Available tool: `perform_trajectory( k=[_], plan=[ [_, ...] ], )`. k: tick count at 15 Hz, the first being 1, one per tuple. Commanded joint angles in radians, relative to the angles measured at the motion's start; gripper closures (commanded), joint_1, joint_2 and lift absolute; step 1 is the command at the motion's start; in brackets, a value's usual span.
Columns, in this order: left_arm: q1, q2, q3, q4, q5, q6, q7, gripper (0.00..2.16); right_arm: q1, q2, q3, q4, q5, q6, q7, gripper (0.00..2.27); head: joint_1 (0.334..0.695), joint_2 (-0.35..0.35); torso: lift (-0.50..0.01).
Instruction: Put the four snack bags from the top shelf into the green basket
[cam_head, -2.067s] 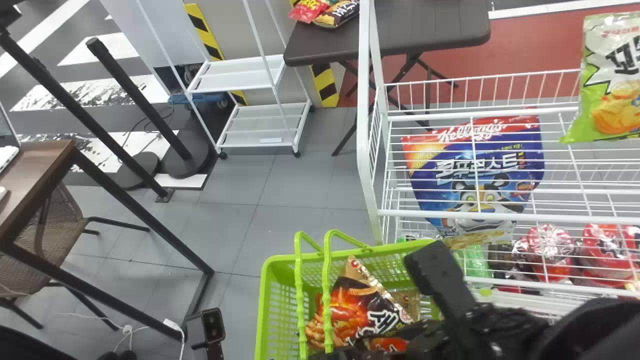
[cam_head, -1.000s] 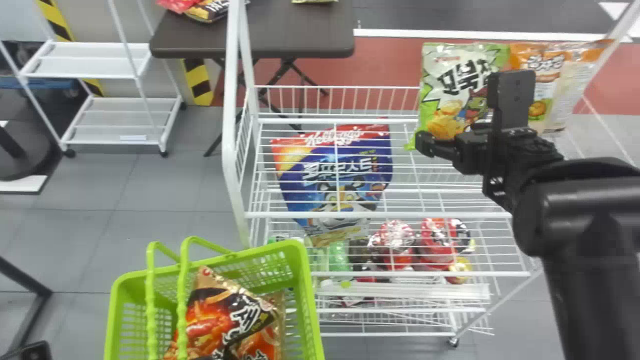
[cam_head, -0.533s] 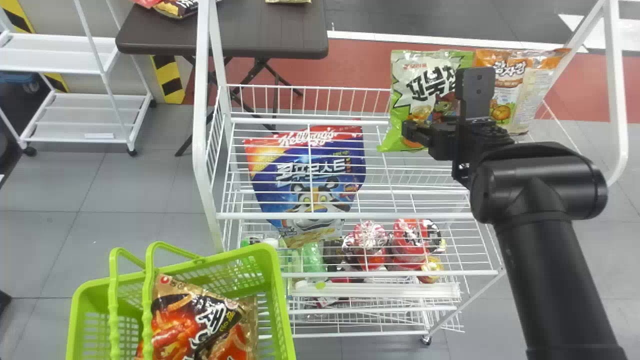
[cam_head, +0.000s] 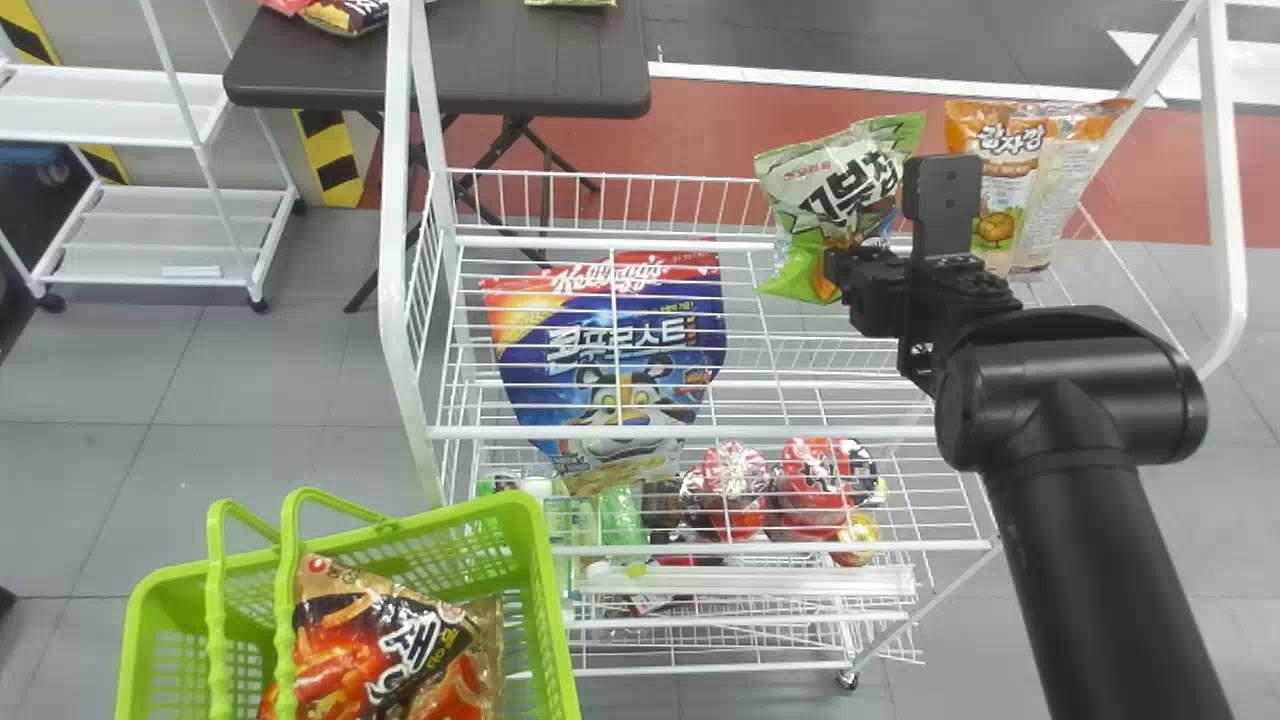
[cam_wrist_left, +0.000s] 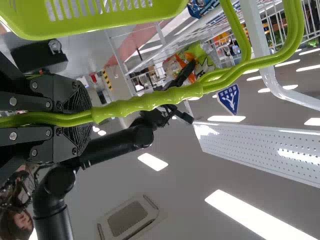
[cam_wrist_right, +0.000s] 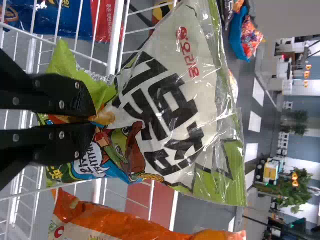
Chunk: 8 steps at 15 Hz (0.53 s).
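Head view: green basket (cam_head: 552, 590) holds brown bags (cam_head: 385, 620); right hand (cam_head: 840, 270) pinches green bag (cam_head: 835, 185), left hand (cam_wrist_left: 86, 116) clamps basket handles (cam_wrist_left: 150, 102).

basket (cam_head: 537, 530) open right of handles (cam_head: 284, 640)

An orange bag (cam_head: 1003, 190) stands on the top shelf (cam_head: 800, 432) of the rack (cam_head: 397, 200); beneath are a blue bag (cam_head: 530, 345) and red packs (cam_head: 815, 480).
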Motion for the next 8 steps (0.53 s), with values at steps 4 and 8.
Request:
perform_trajectory(
  k=[4, 8],
  plan=[
    [0.002, -0.003, 0.004, 0.001, 0.001, 0.000, -0.010, 2.15, 0.214, 0.000, 0.022, -0.388, -0.075, 0.079, 0.055, 2.25, 0.695, -0.068, 0.000],
    [-0.001, -0.003, 0.004, -0.001, -0.001, 0.000, -0.010, 2.15, 0.466, -0.002, 0.083, -0.778, -0.187, 0.294, 0.067, 2.25, 0.695, 0.019, 0.000]
  ],
)
